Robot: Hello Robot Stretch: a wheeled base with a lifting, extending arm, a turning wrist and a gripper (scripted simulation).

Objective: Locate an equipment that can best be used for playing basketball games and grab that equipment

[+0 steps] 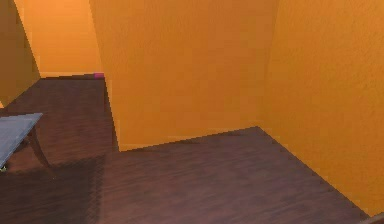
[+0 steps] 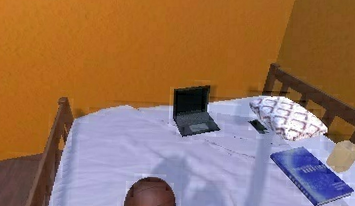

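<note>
A pale-sheeted bed (image 2: pixel 113 148) carries an open laptop (image 2: pixel 194 112) toward its far edge and a patterned pillow (image 2: pixel 287 117) at its far corner on the arm side view's right, with a small dark thing (image 2: pixel 258 126) just beside the pillow. A blue book (image 2: pixel 311 175) lies near that same end, and a basketball (image 2: pixel 149 197) sits at the near edge.

1. A basketball (image 2: pixel 149 197) sits at the near edge of a bed (image 2: pixel 104 138), with an open laptop (image 2: pixel 192 110) behind it, toward the wall (image 2: pixel 108 38).
2. A pillow (image 2: pixel 287 117) lies right of the laptop, with a small flat object (image 2: pixel 258 126) just beside it.
3. A book (image 2: pixel 310 175) lies nearer, at the bed's right.
4. Forward view: a table (image 1: pixel 18 130) stands on the floor (image 1: pixel 200 180) at the left edge.
</note>
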